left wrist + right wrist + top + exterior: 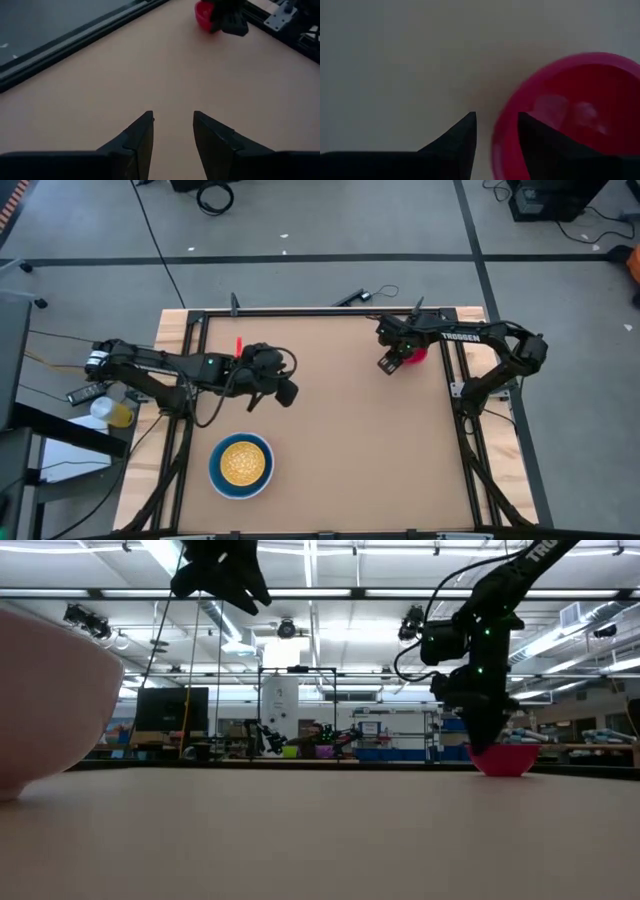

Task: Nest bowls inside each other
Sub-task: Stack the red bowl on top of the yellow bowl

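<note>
A small magenta-red bowl (418, 356) (505, 760) stands upright on its base at the table's far right. My right gripper (386, 365) (496, 131) points down at it, open. One finger is over the inside of the bowl and the other outside, with the rim (498, 142) between them. A gold-yellow speckled bowl (242, 463) sits nested in a light blue bowl (215, 480) near the front left. A large pale bowl wall (40, 700) fills the low view's left. My left gripper (288, 392) (172, 131) hangs open above the bare table left of centre, holding nothing. My right gripper comes at the magenta-red bowl from above, one finger (540, 150) inside it and one finger (462, 137) outside, at the rim on the side toward the table's left. Whether either finger touches the rim I cannot tell. The bowl rests on the table.
A black frame rail (330, 310) runs along the far edge, with rails on both sides. A small red-orange thing (240, 344) lies by the left arm at the far left. A yellow object (116, 413) sits off the table to the left. The brown tabletop (350, 440) lies wide between the arms.
</note>
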